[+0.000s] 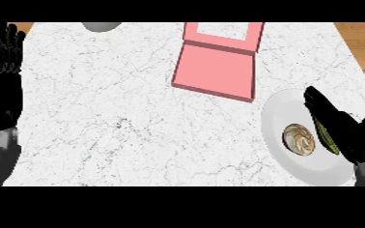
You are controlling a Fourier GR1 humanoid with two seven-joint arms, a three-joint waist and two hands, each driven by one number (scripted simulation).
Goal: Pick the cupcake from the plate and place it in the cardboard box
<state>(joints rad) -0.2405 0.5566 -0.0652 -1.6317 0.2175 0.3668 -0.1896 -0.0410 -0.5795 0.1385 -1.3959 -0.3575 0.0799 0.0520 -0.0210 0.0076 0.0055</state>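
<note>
The cupcake (299,139) sits on the white plate (285,154) at the lower right of the table (128,116), seen from above as a swirled brown and cream top. My right hand (335,121) lies just to its right, over the plate's right half. My fingers (314,99) point toward the far rim of the plate, stretched out rather than curled, so the hand is released and holds nothing. The cupcake is just beside the hand's inner edge; I cannot tell whether they touch. A narrow greenish strip (327,137) shows along that inner edge of the hand, between it and the cupcake; I cannot tell what it is.

The plate holds the cupcake, and its right part is covered by my hand. The pink cardboard box (214,72) lies well apart from the plate, farther back and left of it, near the table's middle. Its lid (223,33) is folded open toward the far edge, and the pink tray shows nothing inside. A grey rounded object (101,26) is cut off at the table's far edge.

My left hand (10,53) rests at the left edge of the view, fingers straight and pointing away, relaxed and holding nothing.
</note>
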